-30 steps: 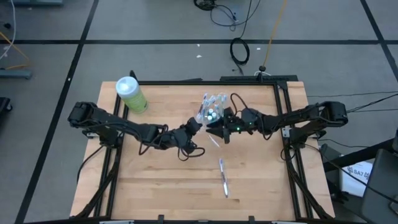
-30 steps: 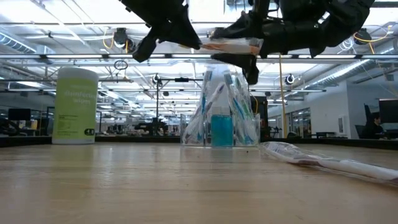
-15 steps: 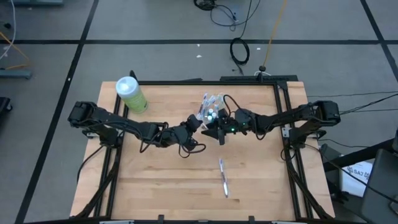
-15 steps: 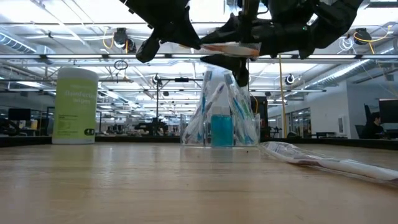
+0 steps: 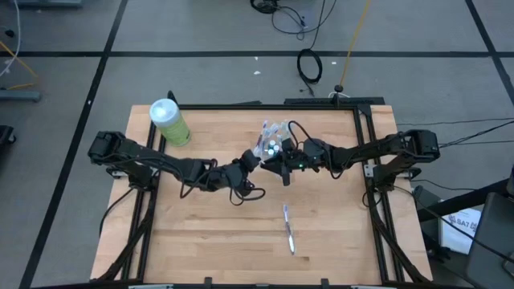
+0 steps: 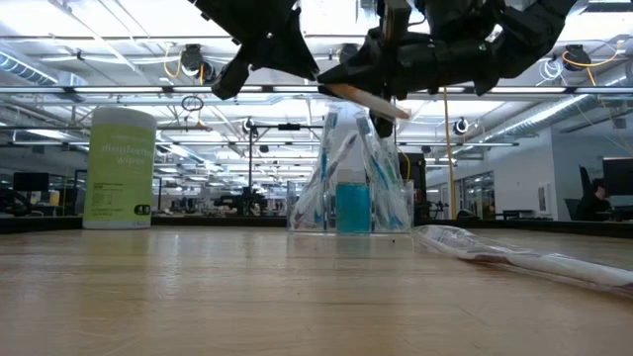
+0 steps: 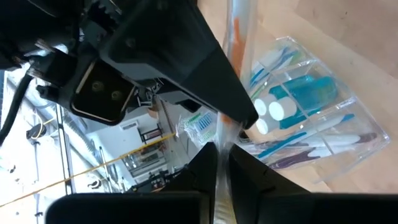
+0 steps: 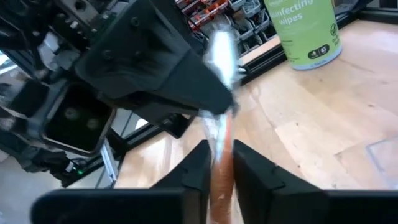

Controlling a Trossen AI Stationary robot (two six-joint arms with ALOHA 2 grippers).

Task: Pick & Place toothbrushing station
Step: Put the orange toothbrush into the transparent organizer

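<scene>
Both fingers clamp wrapped toothbrush (image 8: 219, 134) above cup (image 5: 271, 141); brush head blurred.

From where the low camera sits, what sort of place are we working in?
Probably a large open lab or workshop. A wooden table stands on a grey floor marked with dark lines, cables lie loose behind it, and long ceiling lights run over distant workstations.

Cup (image 5: 271, 141) mid-table rear, bottle (image 5: 169, 122) far left.
</scene>
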